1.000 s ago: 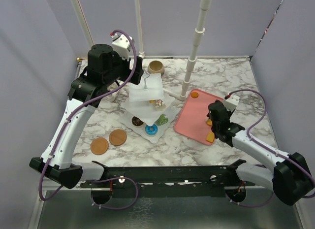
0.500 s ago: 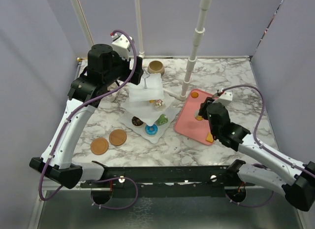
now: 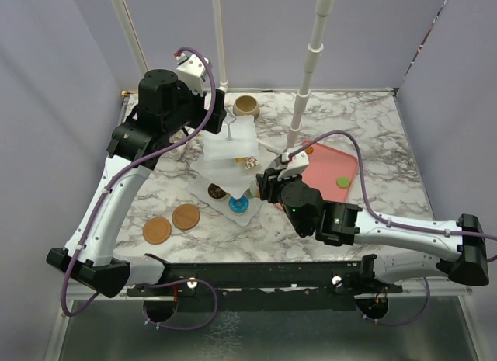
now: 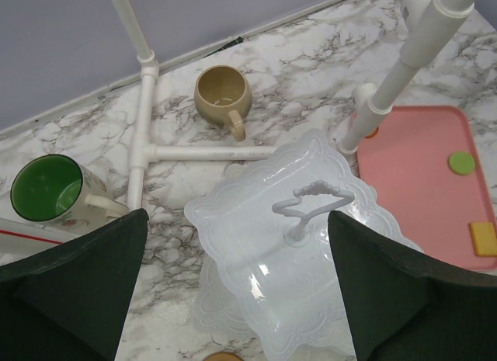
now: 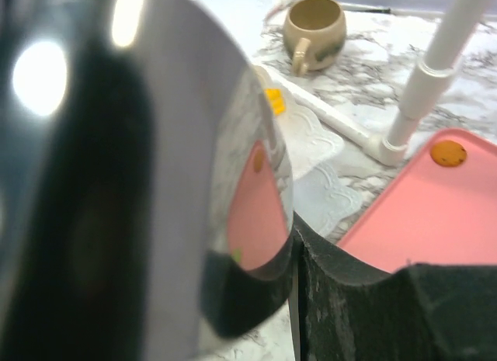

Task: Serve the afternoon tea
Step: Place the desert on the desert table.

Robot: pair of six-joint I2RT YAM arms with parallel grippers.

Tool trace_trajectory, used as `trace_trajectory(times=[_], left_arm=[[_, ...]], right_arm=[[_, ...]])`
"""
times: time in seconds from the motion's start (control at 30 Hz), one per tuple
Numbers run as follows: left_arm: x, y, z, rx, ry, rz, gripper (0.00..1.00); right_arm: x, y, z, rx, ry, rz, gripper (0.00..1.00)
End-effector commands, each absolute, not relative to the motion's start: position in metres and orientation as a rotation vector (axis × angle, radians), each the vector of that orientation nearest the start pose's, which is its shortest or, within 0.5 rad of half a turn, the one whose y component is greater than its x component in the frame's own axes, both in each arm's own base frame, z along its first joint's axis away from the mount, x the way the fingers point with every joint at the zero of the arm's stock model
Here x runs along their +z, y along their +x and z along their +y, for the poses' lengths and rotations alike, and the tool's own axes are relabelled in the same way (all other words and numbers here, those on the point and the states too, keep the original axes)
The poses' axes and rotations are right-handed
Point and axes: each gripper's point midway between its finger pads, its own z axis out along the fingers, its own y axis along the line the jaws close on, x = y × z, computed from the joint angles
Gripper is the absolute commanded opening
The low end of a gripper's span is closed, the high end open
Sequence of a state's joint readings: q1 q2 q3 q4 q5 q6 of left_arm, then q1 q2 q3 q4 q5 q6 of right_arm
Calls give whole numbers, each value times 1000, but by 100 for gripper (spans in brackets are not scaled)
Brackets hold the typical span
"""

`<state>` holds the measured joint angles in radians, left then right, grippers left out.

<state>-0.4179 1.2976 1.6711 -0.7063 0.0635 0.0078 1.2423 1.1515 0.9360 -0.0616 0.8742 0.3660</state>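
Note:
The white three-tier stand [image 3: 233, 147] stands mid-table, and its top plate [image 4: 264, 244] shows bare in the left wrist view. A blue donut [image 3: 239, 204] and a brown pastry [image 3: 216, 192] lie on the bottom tier, another pastry [image 3: 250, 163] on the middle one. My left gripper [image 3: 216, 116] [image 4: 237, 217] hangs open above the stand's handle. My right gripper [image 3: 268, 182] [image 5: 291, 244] is at the stand's front right, shut on a small round tart in a shiny metal tin [image 5: 155, 182]. The tan mug [image 3: 247, 106] [image 4: 221, 93] [image 5: 313, 23] sits behind the stand, the green-lined mug [image 4: 43, 186] to its left.
The pink tray [image 3: 330, 171] [image 4: 411, 175] lies right of the stand with a green disc [image 3: 342, 181] and a yellow square [image 4: 483, 237] on it. Two brown discs [image 3: 157, 230] [image 3: 185, 216] lie front left. White pipe posts [image 3: 307, 74] rise behind the stand.
My right arm has swung left from over the pink tray to the front right of the stand. The left arm has stayed still and open.

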Motion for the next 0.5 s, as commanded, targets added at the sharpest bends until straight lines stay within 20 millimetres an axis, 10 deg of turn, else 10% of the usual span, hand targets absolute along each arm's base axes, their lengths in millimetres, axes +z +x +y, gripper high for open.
trace_trajectory(times=[0.0,0.47], left_arm=[[397,334,-158,-336,434,1858,99],[394,330,-155,-332,439,1862,99]], right_arm=[[307,235,316,449,-167,1634,20],[317,240,376,572,-240,1545,20]])
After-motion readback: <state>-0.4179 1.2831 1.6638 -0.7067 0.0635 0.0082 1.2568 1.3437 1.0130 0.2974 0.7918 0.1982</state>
